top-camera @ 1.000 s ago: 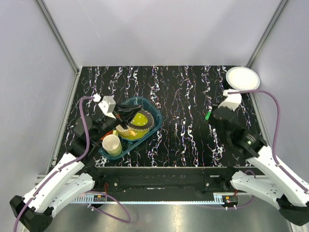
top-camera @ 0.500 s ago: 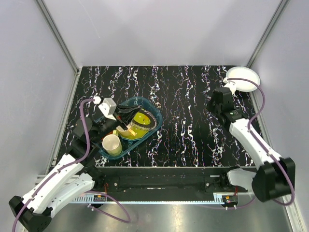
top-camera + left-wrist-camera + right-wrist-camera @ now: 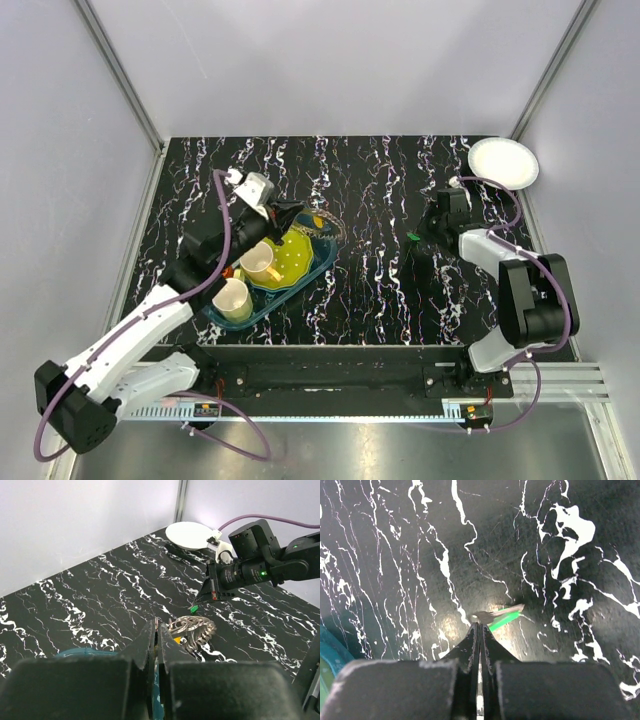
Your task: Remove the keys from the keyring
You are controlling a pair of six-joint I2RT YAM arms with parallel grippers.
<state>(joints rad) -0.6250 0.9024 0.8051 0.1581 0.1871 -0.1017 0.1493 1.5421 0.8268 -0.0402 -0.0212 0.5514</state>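
I can read no text, label, brand, number or sign in any of my three views

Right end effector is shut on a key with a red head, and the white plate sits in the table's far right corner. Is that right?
Not quite: the key's head is green, not red. The right wrist view shows the right end effector shut on the key with its green head. The white plate does sit in the table's far right corner.
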